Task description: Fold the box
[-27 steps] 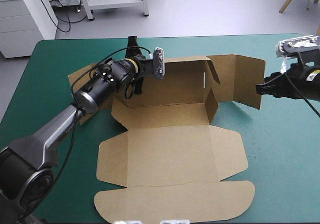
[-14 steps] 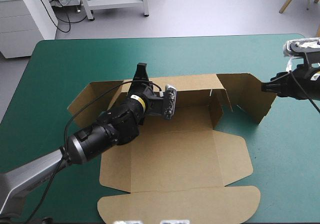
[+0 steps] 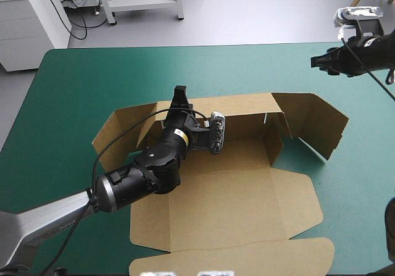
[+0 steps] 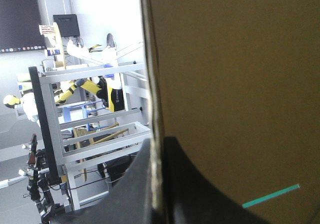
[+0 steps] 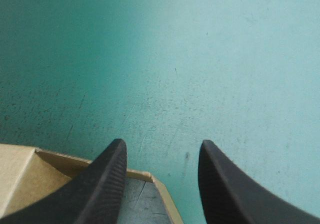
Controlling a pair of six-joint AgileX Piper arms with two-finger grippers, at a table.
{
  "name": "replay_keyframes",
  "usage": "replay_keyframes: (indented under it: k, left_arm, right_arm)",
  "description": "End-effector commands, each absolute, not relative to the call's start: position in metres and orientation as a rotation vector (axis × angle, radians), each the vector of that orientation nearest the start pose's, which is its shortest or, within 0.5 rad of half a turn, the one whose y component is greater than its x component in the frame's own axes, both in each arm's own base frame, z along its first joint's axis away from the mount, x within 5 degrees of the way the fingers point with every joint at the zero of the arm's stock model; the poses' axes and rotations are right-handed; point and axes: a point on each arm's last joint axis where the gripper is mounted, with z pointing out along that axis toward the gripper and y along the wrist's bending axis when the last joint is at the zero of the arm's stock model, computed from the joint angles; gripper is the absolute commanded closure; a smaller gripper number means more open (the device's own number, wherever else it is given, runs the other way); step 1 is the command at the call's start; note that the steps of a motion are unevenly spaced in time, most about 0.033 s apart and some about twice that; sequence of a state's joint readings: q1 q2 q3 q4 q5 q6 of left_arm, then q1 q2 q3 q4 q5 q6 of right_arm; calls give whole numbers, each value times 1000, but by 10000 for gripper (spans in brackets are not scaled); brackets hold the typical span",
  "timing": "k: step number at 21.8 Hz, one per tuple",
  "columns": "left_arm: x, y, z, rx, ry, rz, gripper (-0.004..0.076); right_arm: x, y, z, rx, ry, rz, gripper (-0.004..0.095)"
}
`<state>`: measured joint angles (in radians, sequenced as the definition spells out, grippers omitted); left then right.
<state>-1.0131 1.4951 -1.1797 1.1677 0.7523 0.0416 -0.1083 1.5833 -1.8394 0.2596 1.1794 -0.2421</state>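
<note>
The left gripper (image 3: 179, 92) is clamped on the box (image 3: 228, 196). In its own wrist view the black fingers of that gripper (image 4: 159, 146) are nearly together, with the board's edge (image 4: 240, 83) running up between them. It holds the top edge of the back wall (image 3: 247, 112), I'd guess to keep the wall standing while the sides get tucked. The rest of the sheet lies flat on the teal-green cover (image 3: 74, 84), spread back under that arm.

The right gripper (image 3: 316, 62) hangs clear of the board, holding nothing, with the angled side flap (image 3: 321, 125) near it and lower. Its wrist view shows the gripper (image 5: 160, 149) with fingers well apart, bare cover (image 5: 200, 58) ahead of them, and one corner of the board (image 5: 20, 174) under a finger's root. That looks like waiting room before going for the flap.

I can see no print, label or brand on the board.
</note>
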Motion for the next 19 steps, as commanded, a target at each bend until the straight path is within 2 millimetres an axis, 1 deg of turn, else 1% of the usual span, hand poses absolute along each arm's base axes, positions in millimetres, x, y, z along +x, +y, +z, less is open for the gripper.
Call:
replay_keyframes:
  k: [1,4,7,8,10,14,18,19]
  left_arm:
    - [218,-243,354,1515,1300,789,734]
    - [218,-244,355,1519,1281,779,734]
    - [219,-244,355,1512,1278,768,734]
    - [220,-245,354,1509,1271,750,734]
    - [220,-244,350,1495,1260,766,734]
    - [220,-241,335,1506,1190,832,734]
    - [219,-240,329,1455,1170,827,734]
    - [219,-240,328,1460,1159,835,734]
  right_arm:
    - [348,-17,453,-160,2321,171,493]
    - [370,-18,436,-153,2363,197,493]
    - [385,-19,417,-147,2412,221,493]
    - [393,-20,406,-144,2442,234,493]
    - [401,-20,393,-141,2480,257,493]
    - [407,-20,383,-139,2507,273,493]
    - [408,-19,377,-145,2523,294,493]
    - [408,-19,370,-141,2543,303,493]
